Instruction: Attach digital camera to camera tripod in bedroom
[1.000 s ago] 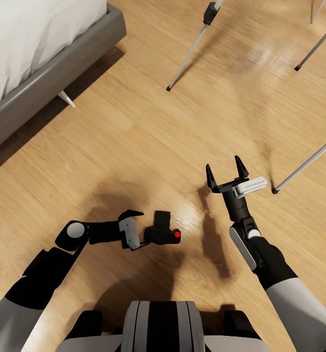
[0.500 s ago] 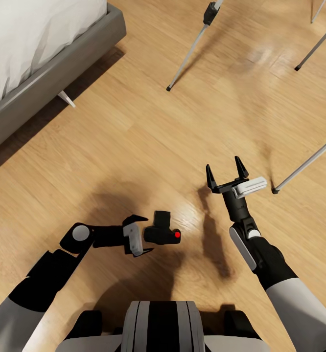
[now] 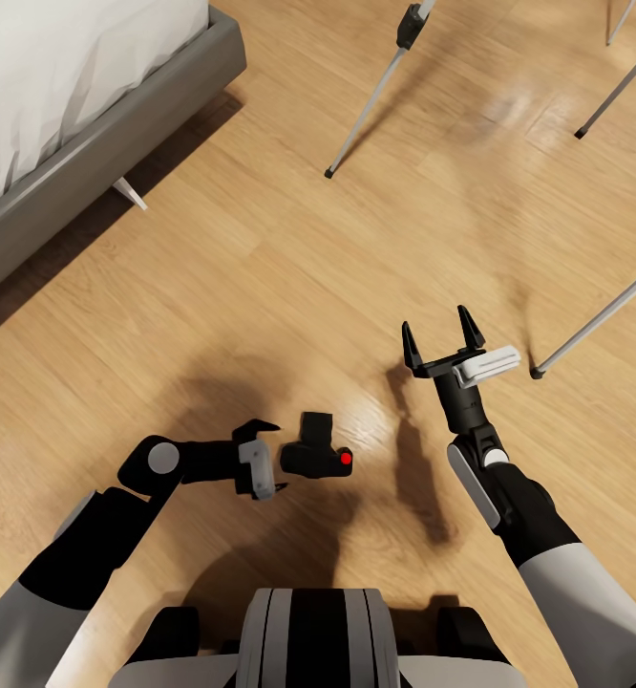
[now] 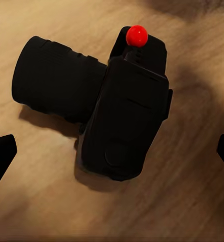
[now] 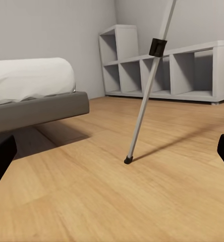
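Camera [image 3: 316, 455]: on the floor [image 3: 261, 287], lens toward 12 o'clock.
Left gripper [image 3: 268, 459]: released, at the camera's 9 o'clock, apart.
Right gripper [image 3: 442, 333]: released, empty.
Tripod [image 3: 375, 91]: legs at 12–2 o'clock.

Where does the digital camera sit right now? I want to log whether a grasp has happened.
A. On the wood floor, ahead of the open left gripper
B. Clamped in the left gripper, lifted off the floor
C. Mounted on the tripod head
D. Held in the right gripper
A: the digital camera lies on the wood floor, with the left gripper open beside it and its fingertips clear of the body in the left wrist view.
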